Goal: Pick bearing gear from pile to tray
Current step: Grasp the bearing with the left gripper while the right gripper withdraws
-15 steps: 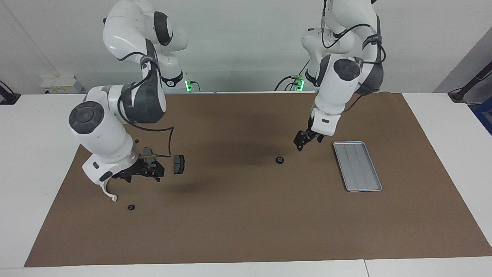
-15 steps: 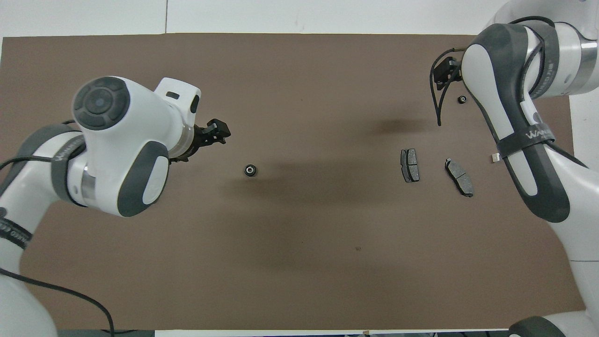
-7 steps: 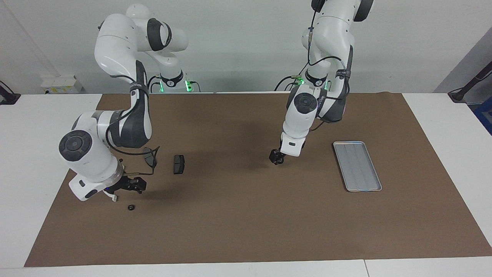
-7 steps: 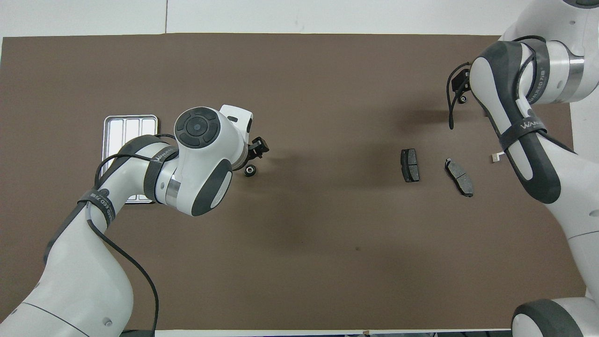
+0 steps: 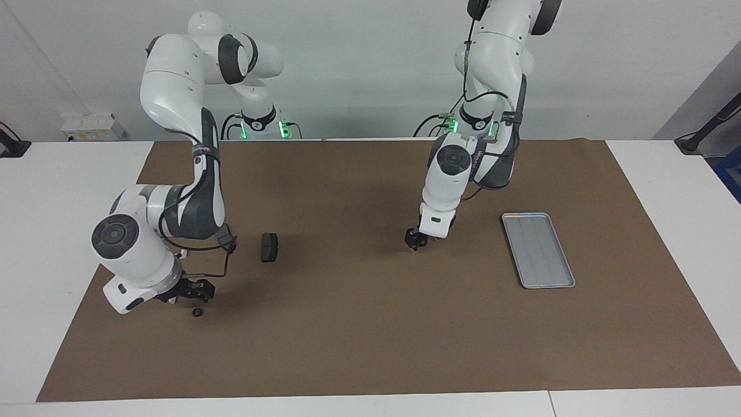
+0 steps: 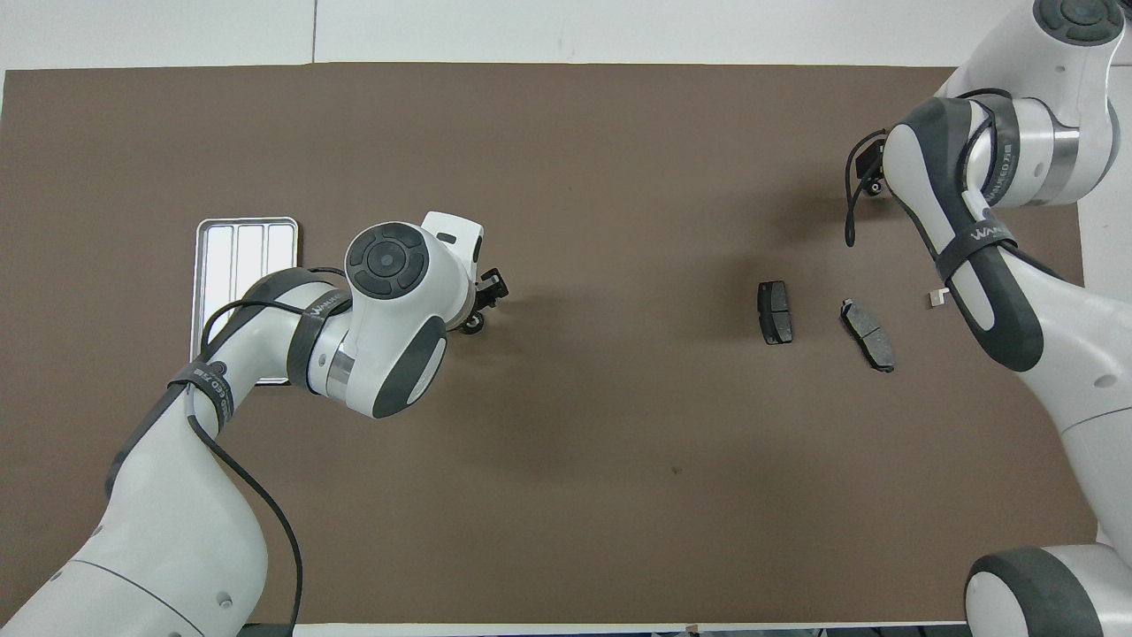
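Observation:
A small black bearing gear (image 6: pixel 473 326) lies on the brown mat mid-table. My left gripper (image 5: pixel 415 239) is down on it and hides it in the facing view; the gripper also shows in the overhead view (image 6: pixel 485 299). The silver tray (image 5: pixel 538 249) lies toward the left arm's end and holds nothing. A second bearing gear (image 5: pixel 198 313) lies at the right arm's end. My right gripper (image 5: pixel 194 291) hangs low beside it, apart from it. Two dark grey pads (image 6: pixel 776 311) (image 6: pixel 868 334) lie on the mat nearer to the robots than that gear.
The right arm's forearm (image 6: pixel 964 257) covers most of the white arc, whose end (image 6: pixel 936 299) shows beside the pads. The tray (image 6: pixel 239 257) is partly under the left arm in the overhead view. The brown mat (image 5: pixel 370 347) is bare toward its edge farthest from the robots.
My left gripper swung from beside the tray to the middle bearing gear and came down on it. My right gripper moved down to the second gear.

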